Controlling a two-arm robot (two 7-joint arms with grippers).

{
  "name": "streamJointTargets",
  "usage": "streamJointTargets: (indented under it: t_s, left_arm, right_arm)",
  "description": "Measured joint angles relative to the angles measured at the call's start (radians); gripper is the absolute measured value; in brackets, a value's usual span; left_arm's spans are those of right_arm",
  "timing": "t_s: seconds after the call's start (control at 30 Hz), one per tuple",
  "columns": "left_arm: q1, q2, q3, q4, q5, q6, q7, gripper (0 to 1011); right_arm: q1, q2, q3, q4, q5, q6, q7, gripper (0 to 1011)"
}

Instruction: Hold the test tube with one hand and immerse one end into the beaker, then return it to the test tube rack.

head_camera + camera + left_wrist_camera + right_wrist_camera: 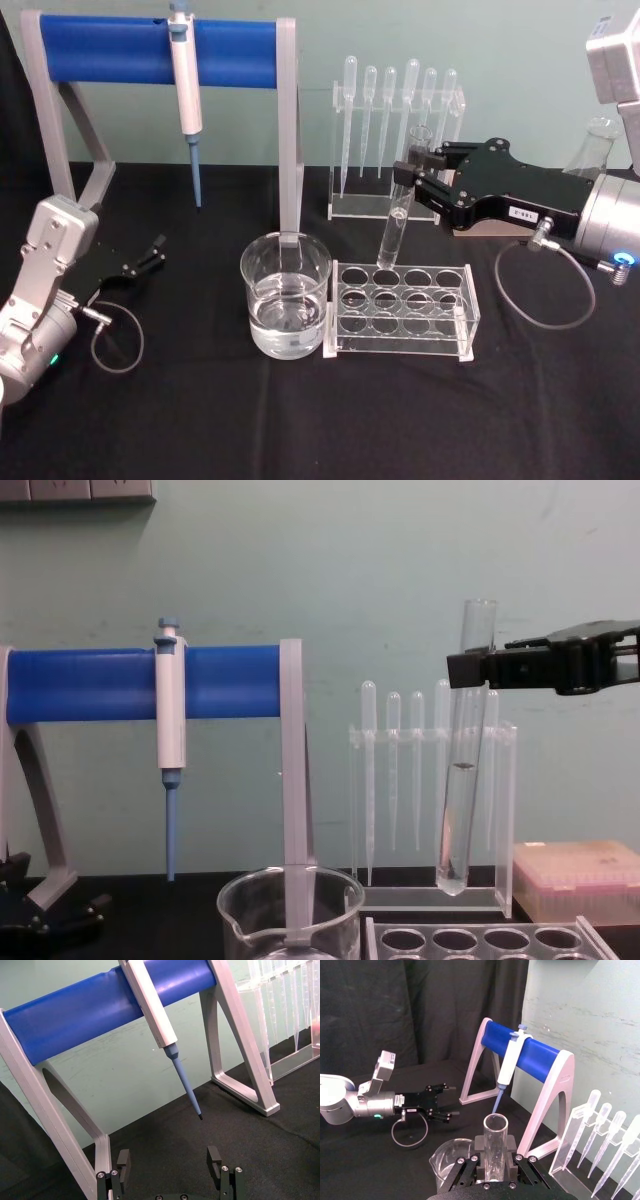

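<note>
While the left gripper [155, 252] is idling open, the right gripper [405, 178] is pinching the probably fragile, slippery tube [392, 225] near its rim, at two o'clock from the beaker [286, 310].

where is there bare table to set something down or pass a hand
Free: the black cloth table in front of the wide clear glass beaker and clear holed rack; also between beaker and parked left gripper. Crowded: above and behind the rack, where the right gripper, jaws shut, holds the long glass test tube.
</note>
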Motion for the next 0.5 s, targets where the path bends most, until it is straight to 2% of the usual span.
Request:
streamJointTargets:
  t_s: [0.5]
  left_arm:
    - [0.0, 0.0, 0.0, 0.0, 0.0, 0.0, 0.0, 1000]
  right_arm:
    - [0.0, 0.0, 0.0, 0.0, 0.0, 0.0, 0.0, 241]
